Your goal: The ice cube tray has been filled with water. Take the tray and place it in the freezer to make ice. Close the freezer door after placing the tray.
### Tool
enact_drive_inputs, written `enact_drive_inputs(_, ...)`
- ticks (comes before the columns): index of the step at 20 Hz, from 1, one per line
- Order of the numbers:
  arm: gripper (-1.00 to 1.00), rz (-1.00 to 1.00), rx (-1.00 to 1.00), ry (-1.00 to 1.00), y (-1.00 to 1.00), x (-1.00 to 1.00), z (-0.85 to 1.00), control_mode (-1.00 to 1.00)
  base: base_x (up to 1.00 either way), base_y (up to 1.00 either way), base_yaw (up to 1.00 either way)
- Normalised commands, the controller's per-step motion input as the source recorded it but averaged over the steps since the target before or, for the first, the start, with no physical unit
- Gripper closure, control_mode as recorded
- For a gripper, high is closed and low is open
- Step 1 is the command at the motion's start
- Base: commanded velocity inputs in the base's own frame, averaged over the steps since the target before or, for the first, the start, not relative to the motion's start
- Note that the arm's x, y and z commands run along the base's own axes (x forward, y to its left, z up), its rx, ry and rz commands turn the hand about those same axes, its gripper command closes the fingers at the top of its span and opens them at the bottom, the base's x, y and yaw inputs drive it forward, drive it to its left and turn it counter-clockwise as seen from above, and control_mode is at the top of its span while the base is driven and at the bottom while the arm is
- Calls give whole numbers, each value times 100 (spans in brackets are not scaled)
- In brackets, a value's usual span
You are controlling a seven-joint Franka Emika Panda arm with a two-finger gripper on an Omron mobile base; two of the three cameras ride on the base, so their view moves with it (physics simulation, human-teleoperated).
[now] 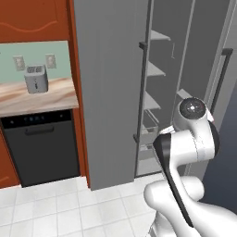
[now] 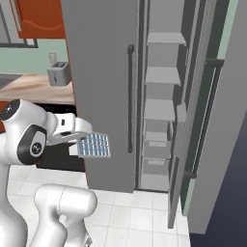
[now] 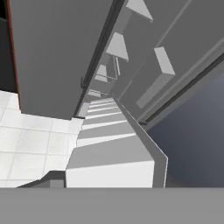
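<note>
The ice cube tray (image 2: 95,145), white with pale-blue cells, is held level at waist height, and my gripper (image 2: 79,144) is shut on its near end. It hangs in front of the plain grey door, left of the opening. In the hand view the tray (image 3: 109,144) stretches away from the hand toward the shelves. The freezer (image 2: 161,77) stands open, its pale grey shelves (image 1: 157,69) stacked one above another. The freezer door (image 2: 231,120) is swung out to the right, with its bar handle (image 1: 224,69) showing; its inner bins (image 3: 164,61) face the compartment.
The plain grey door (image 1: 111,92) with its vertical handle (image 2: 130,96) is shut, left of the freezer. Farther left are a black dishwasher (image 1: 41,148) and a counter carrying a toaster (image 1: 35,78). White floor tiles (image 1: 69,203) lie in front.
</note>
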Motion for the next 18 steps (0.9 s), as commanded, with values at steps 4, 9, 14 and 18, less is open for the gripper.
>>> enact_drive_inputs(4, 100, 0, 0, 0, 0, 0, 0, 100, 48, -20, -9)
enact_drive_inputs(9, 100, 0, 0, 0, 0, 0, 0, 100, 51, -12, -9)
enact_drive_inputs(14, 100, 0, 0, 0, 0, 0, 0, 100, 40, -11, -8)
enact_drive_inputs(18, 100, 0, 0, 0, 0, 0, 0, 100, 26, -23, -9)
